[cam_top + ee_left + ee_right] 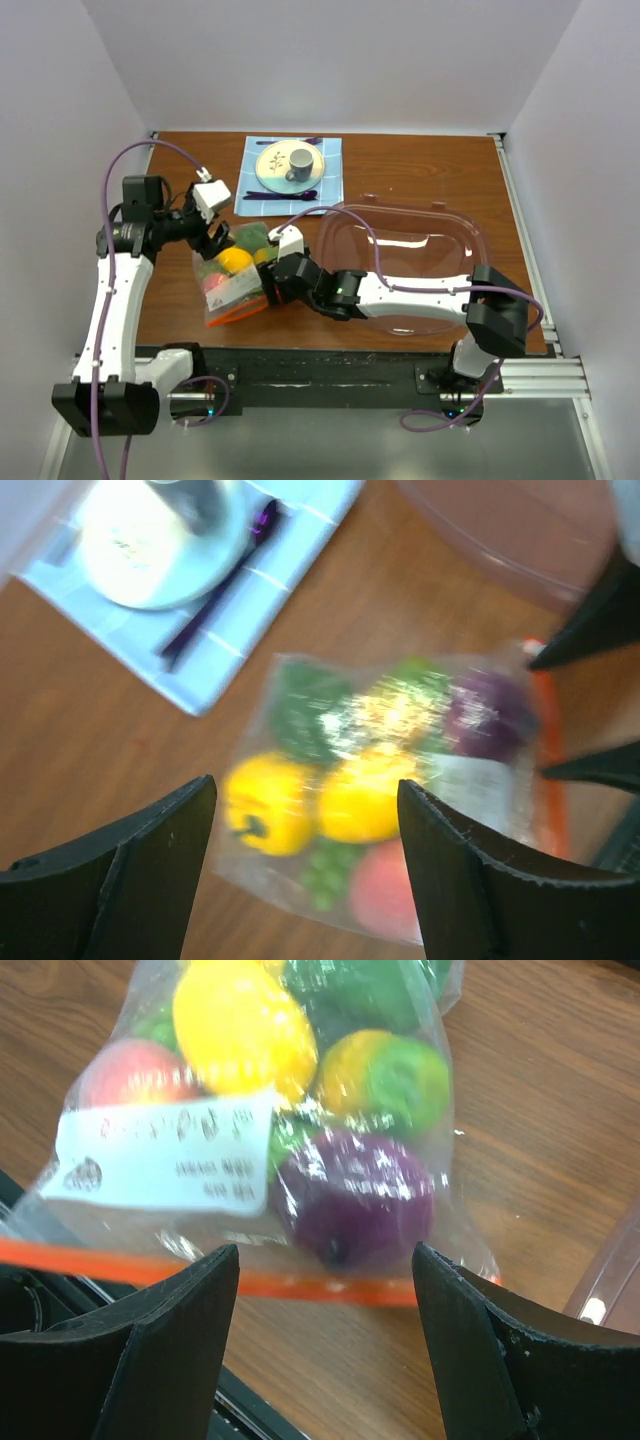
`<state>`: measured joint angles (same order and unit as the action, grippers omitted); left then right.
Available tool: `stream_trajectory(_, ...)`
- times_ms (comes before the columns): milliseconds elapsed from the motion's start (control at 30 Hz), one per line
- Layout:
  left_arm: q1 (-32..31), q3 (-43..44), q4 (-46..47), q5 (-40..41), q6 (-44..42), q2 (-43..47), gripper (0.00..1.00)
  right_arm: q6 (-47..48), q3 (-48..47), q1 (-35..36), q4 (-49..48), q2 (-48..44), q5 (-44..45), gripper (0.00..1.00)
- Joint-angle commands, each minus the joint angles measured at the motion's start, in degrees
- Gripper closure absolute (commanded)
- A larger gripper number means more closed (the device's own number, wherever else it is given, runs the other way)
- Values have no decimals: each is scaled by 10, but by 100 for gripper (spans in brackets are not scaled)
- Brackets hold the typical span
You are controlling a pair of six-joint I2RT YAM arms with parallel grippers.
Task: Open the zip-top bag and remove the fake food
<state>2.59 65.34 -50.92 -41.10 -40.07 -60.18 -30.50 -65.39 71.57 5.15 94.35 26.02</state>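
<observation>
The zip-top bag [228, 292] lies flat on the table left of centre, its orange-red zipper strip [300, 1284] along the near edge. It looks closed. The fake food inside shows a yellow pepper [264, 806], a yellow fruit [360, 800], green grapes [325, 872], a pink fruit [130, 1072] and a purple piece [355, 1198]. My left gripper [305, 785] is open above the bag's far end, not touching it. My right gripper [325, 1255] is open, just in front of the zipper strip, straddling its right part. Its fingers [598, 615] show in the left wrist view.
A large clear pinkish bowl [455, 232] stands right of the bag, under my right arm. A blue placemat [255, 195] at the back holds a round plate [275, 165], a grey cup [300, 163] and purple cutlery. The black rail [330, 365] runs along the near edge.
</observation>
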Motion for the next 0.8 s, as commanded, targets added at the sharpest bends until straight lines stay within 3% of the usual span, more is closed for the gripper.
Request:
stream_trajectory(0, 1, -69, 153, 128, 24, 7, 25, -13, -9, 0, -8, 4, 19, 26)
stream_trajectory(33, 1, -85, 198, 182, 18, -3, 26, -14, -8, 0, -3, 4, 21, 27)
stream_trajectory(167, 2, -118, 252, 232, -3, -84, 31, -11, 30, 13, -6, -26, 17, 39)
stream_trajectory(300, 2, -68, 251, 186, 31, -173, 33, 54, 89, 66, -84, -100, 0, 51)
stream_trajectory(433, 2, -17, 240, 161, 49, -226, 34, 113, 124, 134, -129, -117, -11, 59)
stream_trajectory(767, 1, -58, 201, 147, 14, -229, 39, 98, 94, 148, -163, -15, -15, 68)
